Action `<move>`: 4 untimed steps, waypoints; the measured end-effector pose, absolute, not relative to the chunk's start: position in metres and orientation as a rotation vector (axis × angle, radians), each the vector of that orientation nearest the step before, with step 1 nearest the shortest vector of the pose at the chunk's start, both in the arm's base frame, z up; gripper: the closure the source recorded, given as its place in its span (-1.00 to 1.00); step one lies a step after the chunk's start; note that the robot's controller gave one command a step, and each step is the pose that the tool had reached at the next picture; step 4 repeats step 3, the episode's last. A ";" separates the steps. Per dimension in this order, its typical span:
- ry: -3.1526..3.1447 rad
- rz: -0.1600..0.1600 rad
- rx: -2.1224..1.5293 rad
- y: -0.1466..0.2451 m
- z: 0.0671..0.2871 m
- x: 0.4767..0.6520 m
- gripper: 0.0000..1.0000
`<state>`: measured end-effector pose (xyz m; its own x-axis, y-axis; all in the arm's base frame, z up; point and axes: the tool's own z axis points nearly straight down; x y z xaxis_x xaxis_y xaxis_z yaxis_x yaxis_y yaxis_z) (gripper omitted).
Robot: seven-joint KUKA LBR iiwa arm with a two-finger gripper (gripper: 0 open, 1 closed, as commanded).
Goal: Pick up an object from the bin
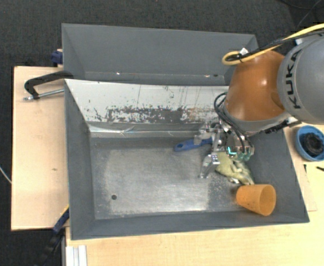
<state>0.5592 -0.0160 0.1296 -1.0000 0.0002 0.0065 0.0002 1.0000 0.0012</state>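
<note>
Three things crowd the right side of the bin (151, 206); the gripper (217, 158) hangs low over a pale yellowish lumpy piece (234, 172), with an orange cup (256, 199) just beside it toward the front and a blue tool-like bit (188, 145) off to the left; can't tell if the gripper's open or has hold of anything; the pale piece looks light, maybe soft, so grabbing across its middle seems safest; its long axis runs diagonally, pointing toward the cup.

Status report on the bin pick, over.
End effector low in bin, right side, beside pale yellow-green item. Blue piece just left. Orange cup on its side nearby.
</note>
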 end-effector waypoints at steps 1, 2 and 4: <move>-3.168 -0.009 0.067 -0.027 0.083 0.602 -1.00; -3.148 -0.002 0.067 -0.029 0.078 0.595 1.00; -3.126 0.004 0.401 -0.086 0.246 0.589 1.00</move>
